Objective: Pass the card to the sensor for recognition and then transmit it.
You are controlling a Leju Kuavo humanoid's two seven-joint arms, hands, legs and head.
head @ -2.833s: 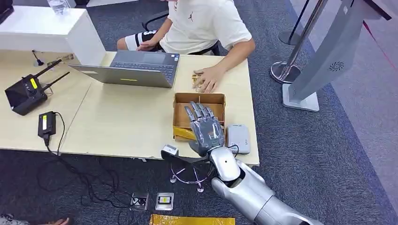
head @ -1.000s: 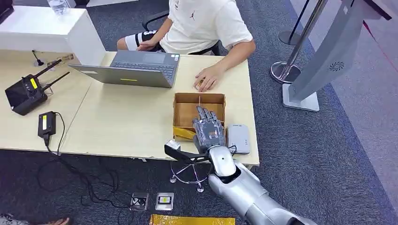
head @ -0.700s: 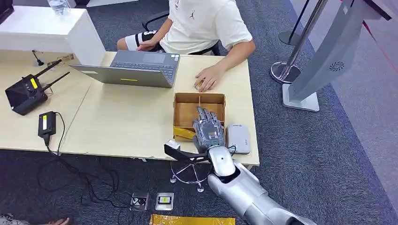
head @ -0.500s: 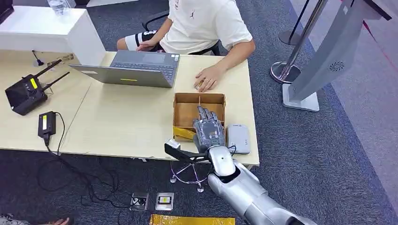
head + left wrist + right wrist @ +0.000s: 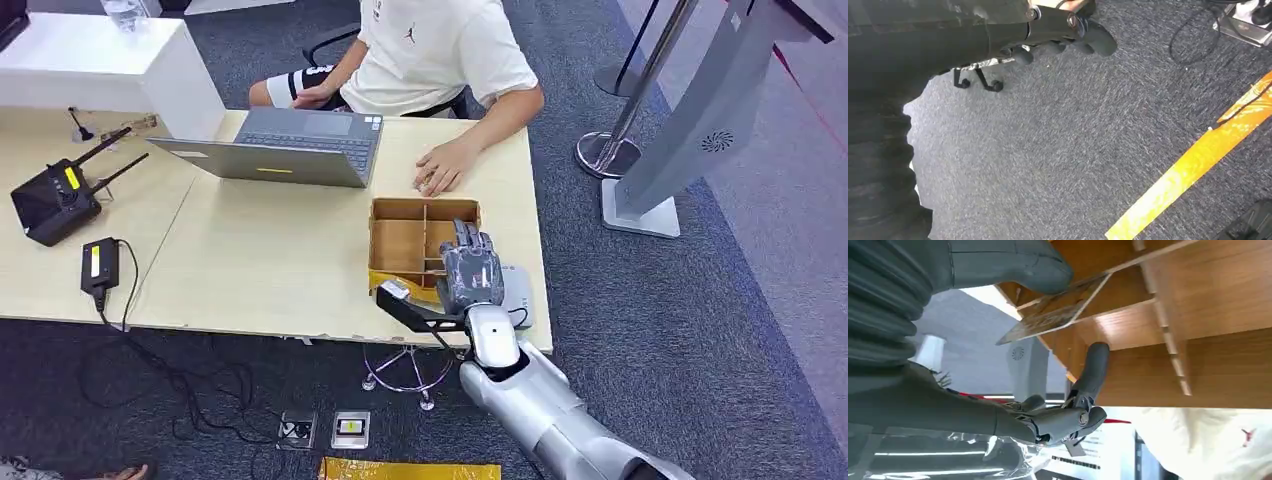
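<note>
A brown cardboard box (image 5: 405, 240) with dividers sits near the table's front right corner, and a grey card sensor (image 5: 520, 292) lies just to its right. My right hand (image 5: 470, 268) hovers over the box's right edge and partly covers the sensor. In the right wrist view the thumb (image 5: 1013, 262) presses on a thin card (image 5: 1058, 310), which is tilted up above the box compartments (image 5: 1208, 315); one finger (image 5: 1093, 370) points toward the box. My left hand (image 5: 1058, 37) hangs over the carpet with nothing in it.
A person sits behind the table with one hand (image 5: 440, 170) resting just beyond the box. A laptop (image 5: 290, 150) and a black antenna unit (image 5: 50, 200) lie further left. A grey stand (image 5: 690, 140) rises on the right. Orange tape (image 5: 1198, 165) marks the floor.
My right hand has come down and shifted right toward the sensor, uncovering the box's compartments. The person's hand stays in place.
</note>
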